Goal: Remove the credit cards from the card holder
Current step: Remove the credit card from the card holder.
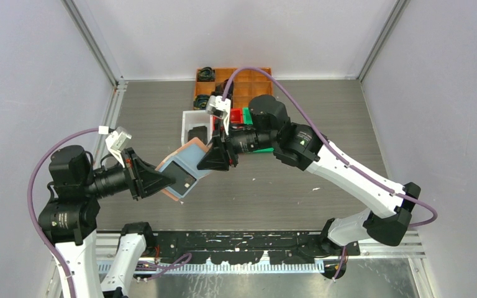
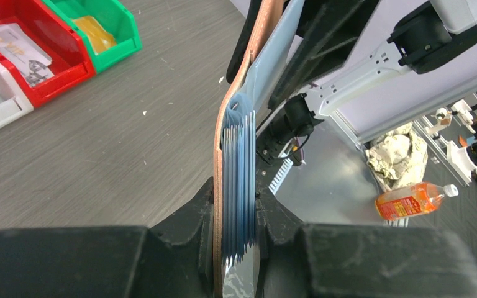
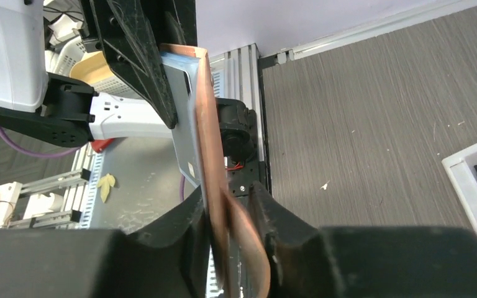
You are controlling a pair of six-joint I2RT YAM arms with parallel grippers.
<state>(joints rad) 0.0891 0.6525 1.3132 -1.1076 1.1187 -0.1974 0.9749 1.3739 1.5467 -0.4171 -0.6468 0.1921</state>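
Note:
The tan-pink card holder [image 1: 191,156] hangs in the air between both arms, tilted, and a black credit card [image 1: 179,176] shows on its grey-blue face. My left gripper [image 1: 164,180] is shut on its lower end, and the left wrist view shows the card holder [image 2: 236,143] edge-on, pinched between my left gripper's [image 2: 239,208] jaws. My right gripper [image 1: 208,158] is shut on the upper end. There the blurred card holder [image 3: 202,124] and its looped strap [image 3: 251,251] sit between the right gripper's [image 3: 230,211] jaws. A whitish card [image 2: 15,46] lies in the red bin [image 2: 68,74]; an orange-yellow card [image 2: 93,34] lies in the green bin [image 2: 127,40].
A white bin [image 1: 187,119] with a dark object in it, plus the red bin [image 1: 236,116] and green bin [image 1: 247,115], stand behind the right arm. An orange tray [image 1: 248,84] with black coiled bundles sits at the far edge. Grey walls enclose the table on three sides.

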